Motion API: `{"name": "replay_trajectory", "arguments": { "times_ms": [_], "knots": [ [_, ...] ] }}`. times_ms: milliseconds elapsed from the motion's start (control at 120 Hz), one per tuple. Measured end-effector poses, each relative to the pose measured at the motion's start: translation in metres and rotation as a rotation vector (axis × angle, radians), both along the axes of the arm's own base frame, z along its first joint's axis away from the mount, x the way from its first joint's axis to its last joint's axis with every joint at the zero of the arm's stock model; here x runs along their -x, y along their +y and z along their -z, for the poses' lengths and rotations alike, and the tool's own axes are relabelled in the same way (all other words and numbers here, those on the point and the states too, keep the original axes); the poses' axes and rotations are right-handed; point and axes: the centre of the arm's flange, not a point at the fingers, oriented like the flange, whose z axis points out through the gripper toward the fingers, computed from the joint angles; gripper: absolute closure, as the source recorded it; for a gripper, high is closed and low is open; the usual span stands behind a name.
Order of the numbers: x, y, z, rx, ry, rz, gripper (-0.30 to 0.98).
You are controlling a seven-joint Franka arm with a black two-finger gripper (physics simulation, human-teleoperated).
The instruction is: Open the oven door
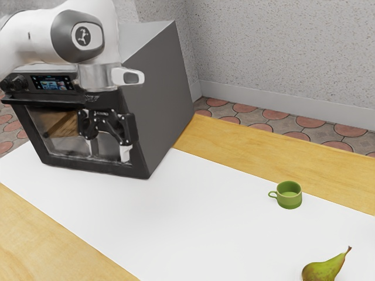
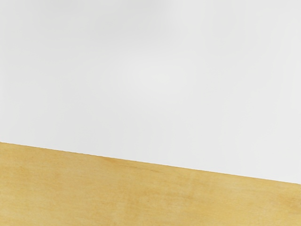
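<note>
In front of the shut oven door [image 1: 94,168], end effector [image 1: 108,150] open; door handle [image 1: 44,102] lies above its tips, toward the exterior view's left, long axis spanning the door top

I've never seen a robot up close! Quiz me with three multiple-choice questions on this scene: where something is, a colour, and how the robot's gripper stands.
1. Where is the cup?
A) in a bowl
B) on the white sheet
C) on a plate

2. What colour is the cup?
A) red
B) blue
C) green

3. How is the gripper?
A) open
B) shut
C) clamped on the cup

Answers:
1 B: its base rests on the white.
2 C: its outside is green.
3 A: its two fingertips stand apart.
</note>
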Motion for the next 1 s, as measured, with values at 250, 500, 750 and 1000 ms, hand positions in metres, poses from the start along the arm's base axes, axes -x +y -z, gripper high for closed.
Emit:
{"name": "replay_trajectory", "arguments": {
  "times_ms": [250,500,750,1000],
  "knots": [
    [-0.005,0.0,-0.072,-0.033,-0.339,0.031,0.0],
    [0.151,0.145,-0.135,-0.196,-0.474,0.355,0.0],
    [0.194,0.194,-0.054,-0.273,-0.451,0.759,0.0],
    [0.183,0.231,-0.043,-0.299,-0.685,1.1,0.0]
  ]
}}
